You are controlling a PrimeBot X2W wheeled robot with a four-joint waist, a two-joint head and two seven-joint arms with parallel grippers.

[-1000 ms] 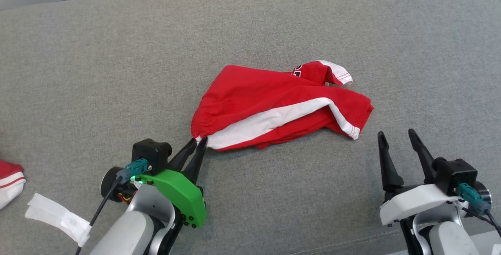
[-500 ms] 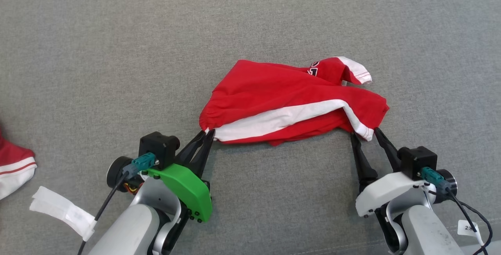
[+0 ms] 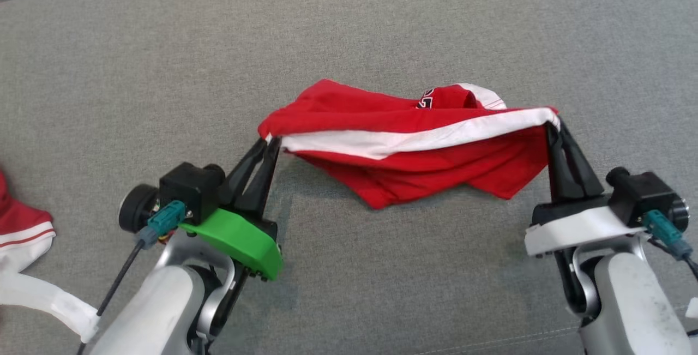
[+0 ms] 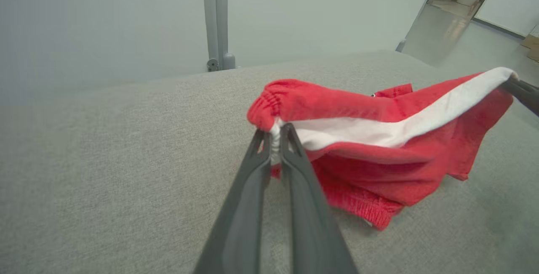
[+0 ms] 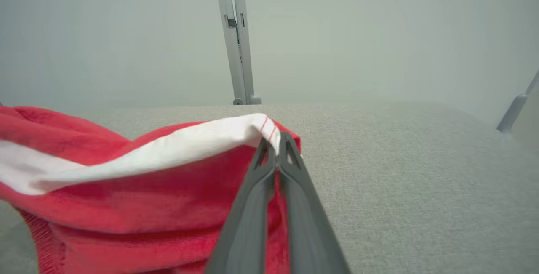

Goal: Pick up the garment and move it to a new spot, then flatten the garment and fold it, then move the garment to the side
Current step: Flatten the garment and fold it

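Left jaws pressed together, pinching the gathered waistband corner of the red cotton shorts with a white side stripe [image 3: 414,148], right at the stripe's end. In the left wrist view the two long dark left fingers [image 4: 248,206] clamp white and red cloth between their tips, and the shorts [image 4: 379,147] spread off to the right.

Right jaws pressed together too, pinching the other end of the white stripe at the stitched hem. The right fingers [image 5: 248,215] meet on the cloth, and the shorts [image 5: 126,198] hang off to the left.

The stripe edge is pulled fairly taut between the two pinch points and lifted off the grey fabric-covered counter [image 3: 381,300]. The lower red folds sag and touch the counter mid-scene, between the arms. A crumpled leg with dark lettering sits behind the stripe.

In the head view, the left fingers [image 3: 256,169] rise from a green plastic wrist cover [image 3: 234,240]. The right fingers [image 3: 570,164] rise from a white plastic wrist cover [image 3: 572,229].

Second red-and-white garment [image 3: 24,224] at the far left edge, well apart from the shorts. White strip [image 3: 49,303] beside the left arm's cable. Grey metal post [image 4: 217,17] beyond the counter's far edge.
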